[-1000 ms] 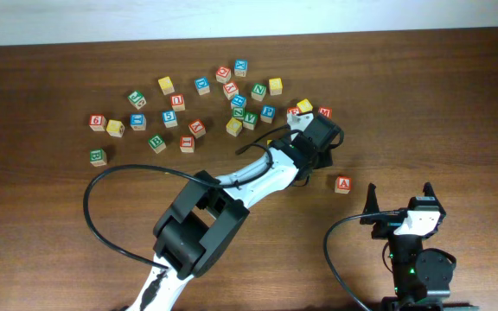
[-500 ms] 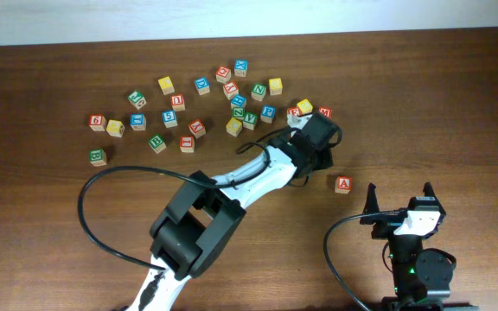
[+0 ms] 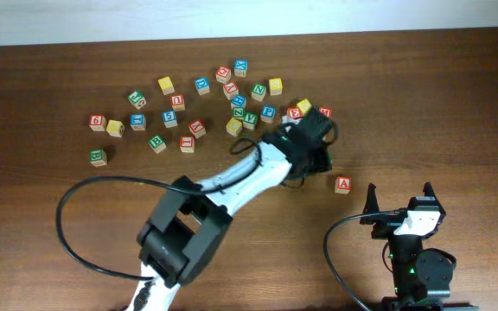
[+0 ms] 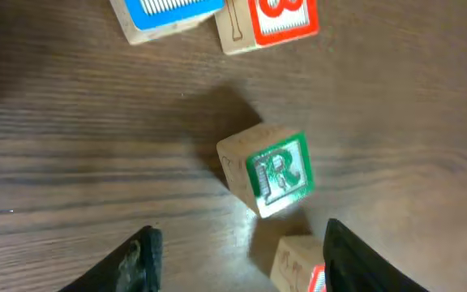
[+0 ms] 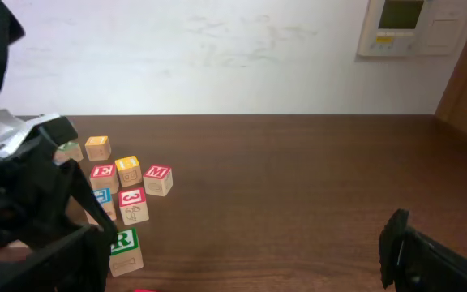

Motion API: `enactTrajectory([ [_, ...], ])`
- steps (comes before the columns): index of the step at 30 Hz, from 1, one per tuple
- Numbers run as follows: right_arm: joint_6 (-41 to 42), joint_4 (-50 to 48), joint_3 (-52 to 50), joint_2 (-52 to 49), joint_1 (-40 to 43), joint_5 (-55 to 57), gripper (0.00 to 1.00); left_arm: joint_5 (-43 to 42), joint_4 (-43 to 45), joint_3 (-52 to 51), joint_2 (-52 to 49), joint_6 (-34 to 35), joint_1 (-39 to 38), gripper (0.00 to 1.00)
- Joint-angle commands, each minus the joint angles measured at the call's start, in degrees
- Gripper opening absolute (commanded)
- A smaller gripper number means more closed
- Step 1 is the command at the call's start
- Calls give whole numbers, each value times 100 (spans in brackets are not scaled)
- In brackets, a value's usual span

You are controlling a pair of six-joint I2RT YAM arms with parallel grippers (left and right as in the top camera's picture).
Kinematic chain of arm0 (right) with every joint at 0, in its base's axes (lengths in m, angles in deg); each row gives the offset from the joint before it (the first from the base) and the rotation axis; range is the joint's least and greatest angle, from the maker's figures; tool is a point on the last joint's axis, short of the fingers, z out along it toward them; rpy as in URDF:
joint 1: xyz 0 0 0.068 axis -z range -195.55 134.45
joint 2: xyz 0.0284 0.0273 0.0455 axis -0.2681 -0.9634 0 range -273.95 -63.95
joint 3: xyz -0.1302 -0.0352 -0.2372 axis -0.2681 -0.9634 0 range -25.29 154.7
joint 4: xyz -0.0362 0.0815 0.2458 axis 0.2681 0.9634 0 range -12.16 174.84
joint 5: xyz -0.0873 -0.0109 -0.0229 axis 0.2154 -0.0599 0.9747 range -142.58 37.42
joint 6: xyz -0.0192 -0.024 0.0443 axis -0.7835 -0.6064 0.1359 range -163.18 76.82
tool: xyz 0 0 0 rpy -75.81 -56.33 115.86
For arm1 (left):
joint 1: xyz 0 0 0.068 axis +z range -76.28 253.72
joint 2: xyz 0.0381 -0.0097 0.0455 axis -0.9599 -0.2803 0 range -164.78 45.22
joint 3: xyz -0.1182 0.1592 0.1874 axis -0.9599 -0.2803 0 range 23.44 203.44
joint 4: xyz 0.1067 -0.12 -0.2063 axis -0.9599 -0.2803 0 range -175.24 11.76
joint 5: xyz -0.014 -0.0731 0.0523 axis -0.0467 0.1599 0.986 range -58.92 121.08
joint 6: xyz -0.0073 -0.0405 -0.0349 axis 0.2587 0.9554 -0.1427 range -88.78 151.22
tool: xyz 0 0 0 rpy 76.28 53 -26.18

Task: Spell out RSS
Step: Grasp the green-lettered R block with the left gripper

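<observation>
About half open with nothing held, the left gripper (image 4: 246,261) faces a green-lettered wooden R cube (image 4: 270,172) lying just ahead of its jaws on the brown wooden table (image 4: 71,162). Beyond sit a red-lettered cube (image 4: 267,20) and a blue-printed cube (image 4: 169,12). The right gripper (image 3: 400,193), well apart, is spread and likewise empty.

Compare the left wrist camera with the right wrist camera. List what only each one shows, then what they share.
Only the left wrist view: a close top-down look between the left end effector fingers, which are about half open over bare wood and hold nothing.
Only the right wrist view: the wall, a wall panel, the red M block, a yellow block and the left arm seen from the side.
Both: the green R block and the wooden table.
</observation>
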Motion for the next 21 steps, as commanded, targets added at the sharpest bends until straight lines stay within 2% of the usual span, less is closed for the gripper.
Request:
enactTrajectory([
  [1,26,31,-35,39,-2,70,98,1115,267,11,170,308,-151,58],
  [6,26,31,-35,39,-2,68,98,1036,1102,9,-116,310,-286,55],
  [11,26,31,-35,39,-2,70,98,1117,1067,9,-271,308,-385,54],
  [13,26,31,-35,39,-2,70,98,1565,866,11,-271,306,-374,56],
  [17,26,31,-35,39,-2,68,98,1556,717,9,-271,306,-452,59],
  [21,26,31,-35,39,-2,68,98,1547,955,9,-627,308,-476,53],
])
